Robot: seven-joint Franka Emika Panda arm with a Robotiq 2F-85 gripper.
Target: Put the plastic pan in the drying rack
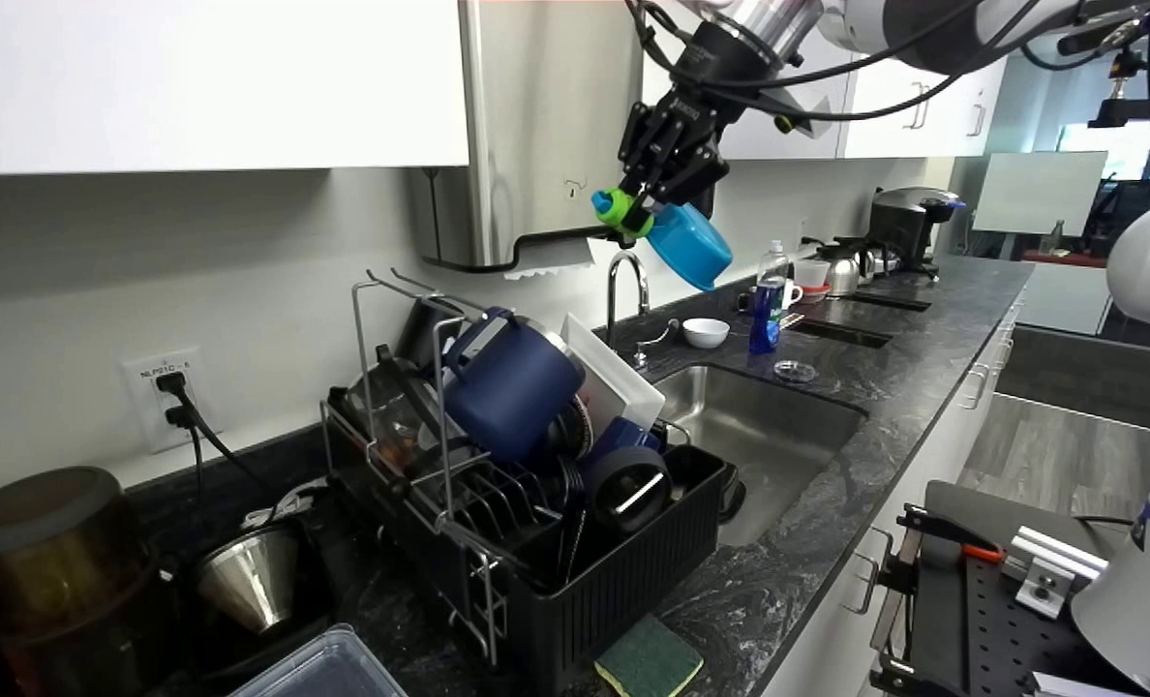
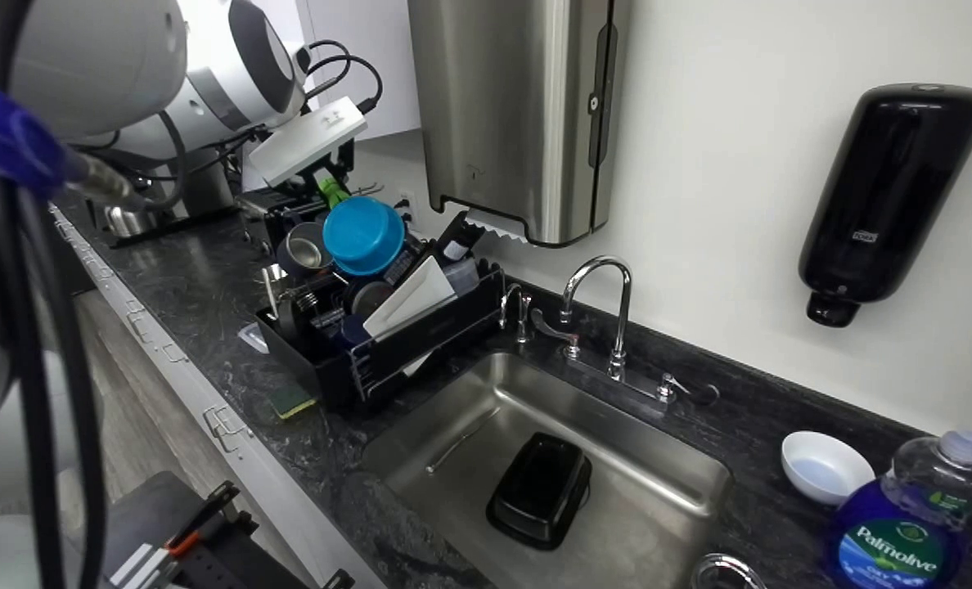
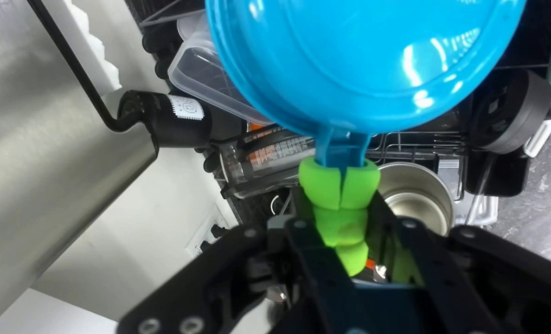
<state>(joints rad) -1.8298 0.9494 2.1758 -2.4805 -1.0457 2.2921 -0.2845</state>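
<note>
My gripper (image 3: 339, 199) is shut on the green handle of the plastic pan (image 3: 363, 60), with a finger on either side of the grip. In an exterior view the cyan pan (image 1: 689, 247) hangs tilted in the air, its handle end up at the fingers. Seen from an exterior view, the pan (image 2: 363, 236) overlaps the crowded dishes behind it. The drying rack (image 1: 623, 581) stands below on the counter, a black base with chrome wire above. In the wrist view, rack contents show beneath the pan and handle; the pan covers part of them.
A navy pot (image 1: 512, 387) and a white tray (image 1: 609, 373) lean in the rack among other dishes. The steel paper dispenser (image 1: 556, 126) hangs on the wall close to the gripper. A faucet (image 2: 609, 270) rises behind the sink (image 2: 641, 507). A sponge (image 1: 650, 656) lies before the rack.
</note>
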